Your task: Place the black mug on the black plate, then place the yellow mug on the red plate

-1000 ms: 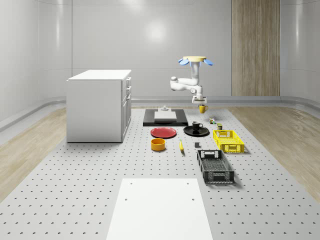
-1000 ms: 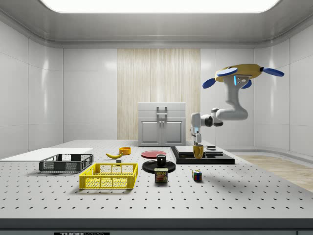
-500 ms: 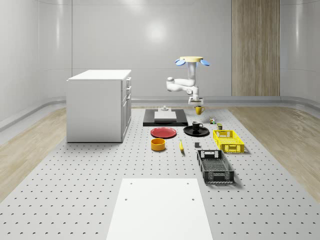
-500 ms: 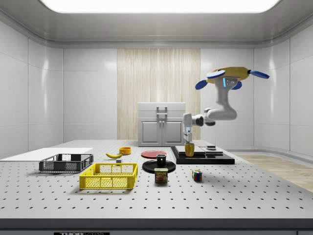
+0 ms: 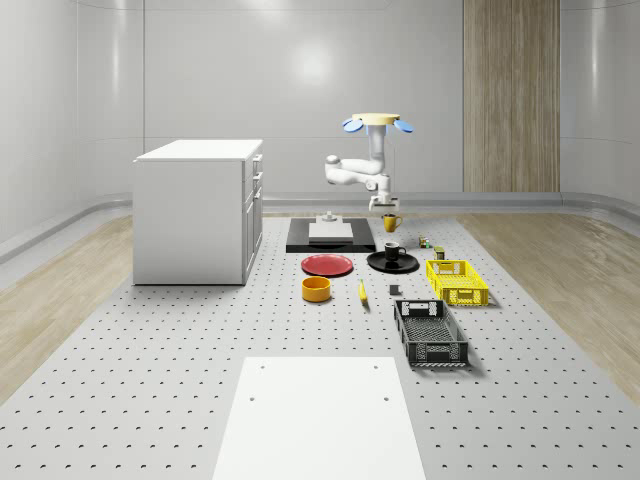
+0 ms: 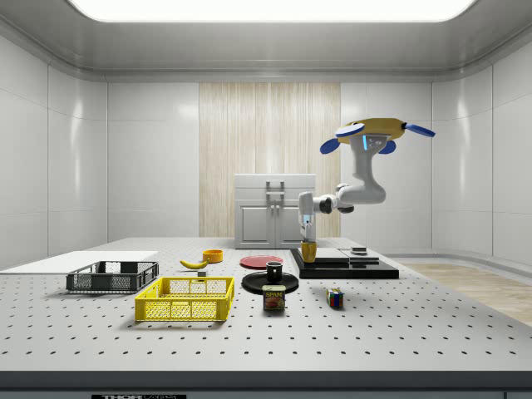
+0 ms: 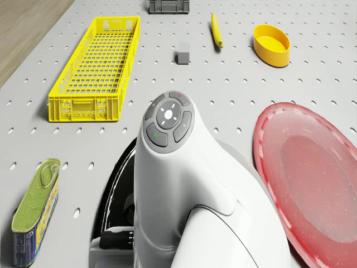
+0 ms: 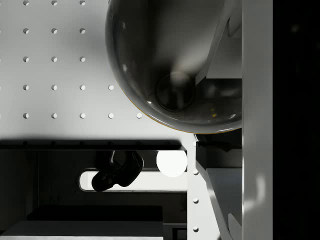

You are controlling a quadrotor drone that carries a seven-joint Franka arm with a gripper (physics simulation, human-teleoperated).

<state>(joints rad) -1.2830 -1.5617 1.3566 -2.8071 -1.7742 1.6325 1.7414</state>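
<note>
My gripper (image 5: 385, 207) is shut on the rim of the yellow mug (image 5: 391, 222), which hangs upright in the air just behind the black plate (image 5: 410, 266). The black mug (image 5: 392, 251) stands on that plate. The red plate (image 5: 328, 265) lies bare on the whole-scene view's left of it. The drone (image 5: 375, 122) hovers above the far end of the table. In the side view the yellow mug (image 6: 308, 251) hangs under the gripper (image 6: 307, 236), right of the black mug (image 6: 273, 270). In the wrist view I look down into the mug (image 8: 175, 65) from above.
A black platform (image 5: 300, 243) with a white block sits behind the plates, and a white cabinet (image 5: 200, 210) stands at the left. A yellow crate (image 5: 457, 281), black crate (image 5: 430, 332), yellow bowl (image 5: 317, 289), banana (image 5: 362, 291) and can (image 7: 33, 209) lie around.
Drone, arm and held yellow mug have moved toward the whole-scene view's left, nearer the space behind the black plate. The black mug and both plates stayed put.
</note>
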